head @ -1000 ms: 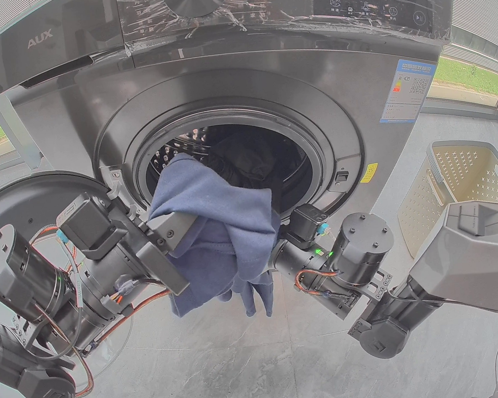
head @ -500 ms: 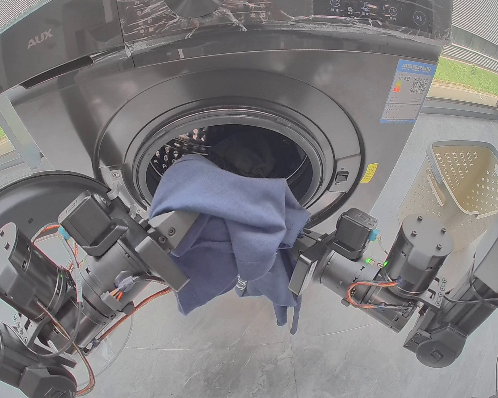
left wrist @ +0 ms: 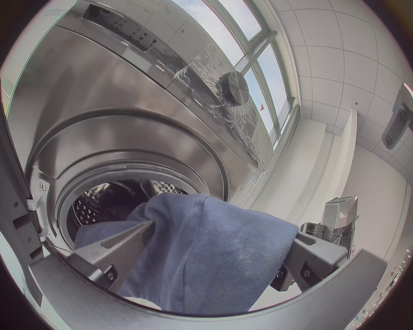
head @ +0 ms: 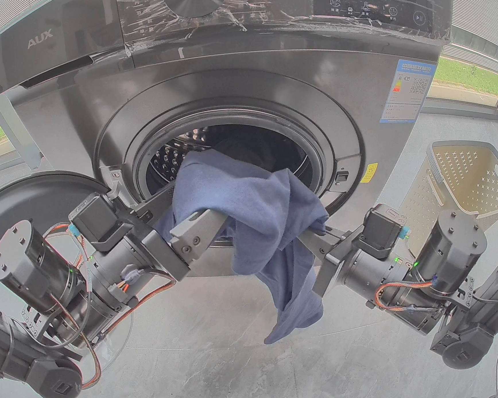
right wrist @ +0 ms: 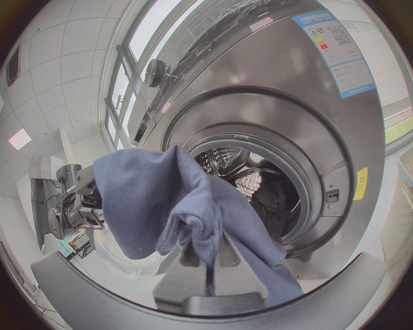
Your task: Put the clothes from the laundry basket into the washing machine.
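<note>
A blue garment [head: 250, 208] hangs between my two grippers in front of the washing machine's round opening [head: 290, 141]. My left gripper [head: 195, 204] is open, its fingers spread wide with the cloth [left wrist: 206, 249] draped over them at the drum's lower left rim. My right gripper [head: 309, 236] is shut on a fold of the garment [right wrist: 150, 193] at the lower right of the opening, fingers [right wrist: 232, 262] pinched together. A tail of the cloth dangles towards the floor. Dark clothes [right wrist: 271, 202] lie inside the drum.
The machine's door [head: 30, 198] stands swung open on the left, behind my left arm. A cream laundry basket [head: 461, 184] sits tilted on the floor to the right of the machine. Grey tiled floor lies below the grippers.
My right gripper has drawn back to the right with the garment, spreading it out; its tail hangs lower. My left gripper has opened, staying in about the same place.
</note>
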